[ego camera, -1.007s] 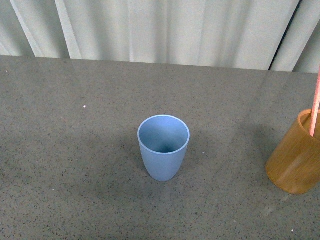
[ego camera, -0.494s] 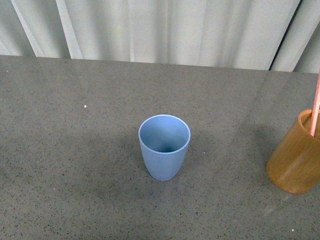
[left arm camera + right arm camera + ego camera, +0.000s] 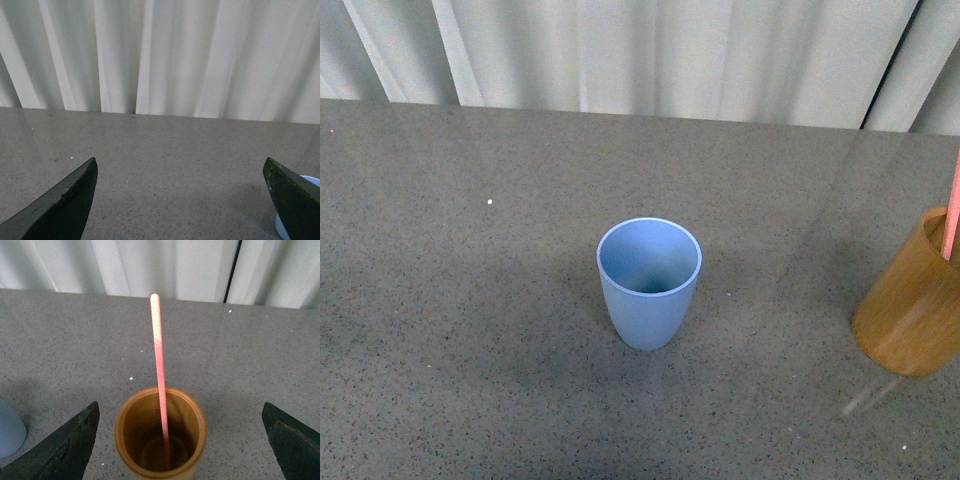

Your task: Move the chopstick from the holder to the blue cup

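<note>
Right gripper (image 3: 180,407) is spread wide and holds nothing. Just ahead, between its fingers, the chopstick (image 3: 159,365) leans in the holder (image 3: 121,437). It is judged light, stiff, thin and probably slippery; grip the exposed upper shaft. The blue cup (image 3: 9,430) stands to the gripper's left.

1. The blue cup (image 3: 649,285) is seen as smooth, matt plastic.
2. The holder (image 3: 908,310) is marked by an orange-brown, bamboo-like wood grain with a light sheen.
3. The chopstick (image 3: 159,365) is seen as smooth, matt and finely speckled; its material cannot be told.
4. The table (image 3: 460,340) is finished in speckled grey, stone-like and faintly glossy.
5. The curtain (image 3: 670,50) is made of pale, matt cloth.
</note>
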Available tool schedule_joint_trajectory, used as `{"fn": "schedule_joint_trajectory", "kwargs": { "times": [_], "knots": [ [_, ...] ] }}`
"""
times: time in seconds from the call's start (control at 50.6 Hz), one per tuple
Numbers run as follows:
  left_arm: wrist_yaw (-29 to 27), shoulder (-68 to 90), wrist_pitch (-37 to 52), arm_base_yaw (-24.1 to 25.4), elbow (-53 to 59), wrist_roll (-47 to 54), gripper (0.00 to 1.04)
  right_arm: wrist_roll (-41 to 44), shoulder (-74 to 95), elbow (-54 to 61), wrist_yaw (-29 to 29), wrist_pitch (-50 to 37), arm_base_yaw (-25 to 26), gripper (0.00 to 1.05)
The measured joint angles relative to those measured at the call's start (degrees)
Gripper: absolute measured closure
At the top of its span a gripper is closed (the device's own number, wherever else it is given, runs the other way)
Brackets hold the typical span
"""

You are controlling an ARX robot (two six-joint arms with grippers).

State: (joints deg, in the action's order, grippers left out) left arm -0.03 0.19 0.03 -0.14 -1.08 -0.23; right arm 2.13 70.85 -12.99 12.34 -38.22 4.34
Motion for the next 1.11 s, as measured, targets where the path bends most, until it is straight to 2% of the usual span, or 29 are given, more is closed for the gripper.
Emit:
{"fn": "schedule_joint_trajectory", "kwargs": {
  "times": [0.237, 0.632, 0.967, 1.106],
  "knots": [
    [0.02, 0.0, 0.0, 0.0, 0.0, 0.0, 0.07, -0.55, 12.96, -5.27, -0.42, -7.23, -2.32, 0.1],
    [0.02, 0.0, 0.0, 0.0, 0.0, 0.0, 0.07, -0.66, 23.89, -14.62, -3.21, -8.52, -6.45, 0.1],
    [0.02, 0.0, 0.0, 0.0, 0.0, 0.0, 0.07, -1.92, 29.24, -19.15, -4.74, -9.18, -7.93, 0.1],
    [0.02, 0.0, 0.0, 0.0, 0.0, 0.0, 0.07, -2.27, 29.59, -19.65, -4.87, -9.16, -8.63, 0.33]
  ]
}}
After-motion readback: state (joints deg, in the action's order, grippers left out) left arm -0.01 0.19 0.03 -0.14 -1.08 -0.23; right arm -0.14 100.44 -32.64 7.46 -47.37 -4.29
